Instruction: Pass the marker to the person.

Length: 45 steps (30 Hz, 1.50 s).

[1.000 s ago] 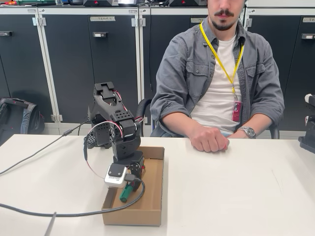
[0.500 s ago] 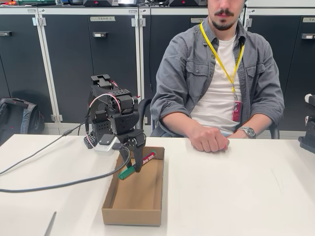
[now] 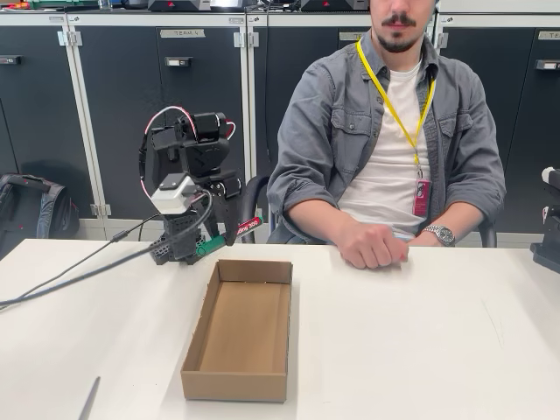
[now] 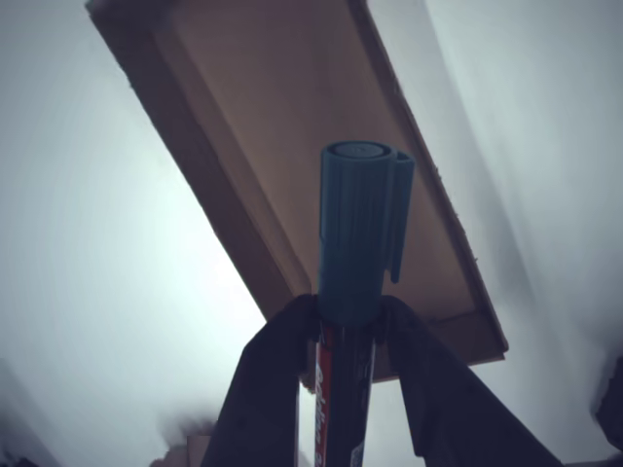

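Note:
My gripper is shut on the marker, holding it in the air above the far end of the cardboard box. The marker's green end points left and its red label right in the fixed view. In the wrist view the marker stands between my two dark fingers, green cap outward, with the box below it. The person sits behind the table in a grey shirt with a yellow lanyard. A closed fist rests on the table edge, to the right of my gripper.
The open cardboard box lies empty on the white table. Black cables run from the arm across the table's left side. Dark cabinets stand behind. A dark device sits at the right edge.
The arm has lifted the marker out of the box and raised it up and back, toward the far edge of the table. The person's fist has stayed in place.

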Tool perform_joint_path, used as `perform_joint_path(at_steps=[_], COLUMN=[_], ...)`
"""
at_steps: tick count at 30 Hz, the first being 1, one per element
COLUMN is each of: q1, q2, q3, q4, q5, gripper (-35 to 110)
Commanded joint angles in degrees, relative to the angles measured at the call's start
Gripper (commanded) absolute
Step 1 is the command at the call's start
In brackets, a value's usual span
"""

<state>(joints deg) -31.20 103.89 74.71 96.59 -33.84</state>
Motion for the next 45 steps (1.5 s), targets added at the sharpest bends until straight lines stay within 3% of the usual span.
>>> perform_joint_path(at_steps=[1, 10, 22, 33, 45], q1=[1.8, 6.8, 10.7, 4.9, -4.5], q2=[5.5, 14.4, 18.2, 16.1, 7.9], q3=[-3.3, 0.7, -0.4, 3.3, -1.1], q4=[-4.0, -19.2, -22.7, -51.2, -67.6], q5=[-1.6, -5.8, -3.4, 12.2, 33.0], gripper=[-5, -5, -5, -5, -5])
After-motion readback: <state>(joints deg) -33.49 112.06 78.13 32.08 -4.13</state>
